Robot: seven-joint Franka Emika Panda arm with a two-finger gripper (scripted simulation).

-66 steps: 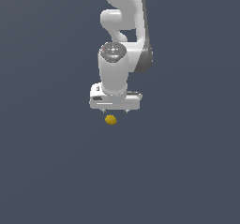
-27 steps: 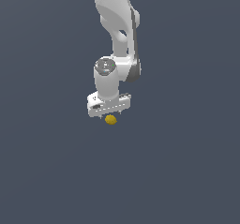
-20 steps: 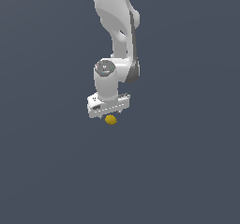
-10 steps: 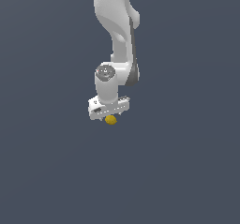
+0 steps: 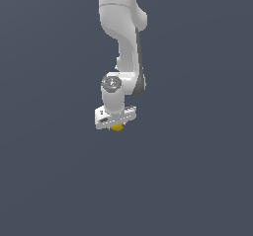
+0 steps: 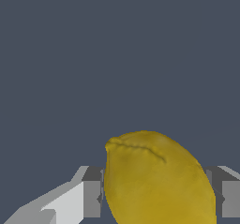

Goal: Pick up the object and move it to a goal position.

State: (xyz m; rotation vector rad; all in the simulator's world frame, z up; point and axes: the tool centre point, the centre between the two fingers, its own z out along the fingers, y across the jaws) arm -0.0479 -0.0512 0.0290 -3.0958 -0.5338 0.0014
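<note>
Yellow and bumpy, the object (image 6: 157,181) is seen low in the wrist frame, bracketed by the fingers (image 6: 91,198), which appear closed against its sides. In the exterior view it (image 5: 117,127) sits just below centre, under the gripper (image 5: 115,122). A steady squeeze should be kept, and tilting avoided, during carriage.

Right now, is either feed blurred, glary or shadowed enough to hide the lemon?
Exterior view: sharp, flat even light, no glare or cast shadow; the lemon is only a sliver under the white pincer. Wrist view: the lemon looms large, cropped by the frame edge, its skin soft but readable, a grey finger on either side.
</note>
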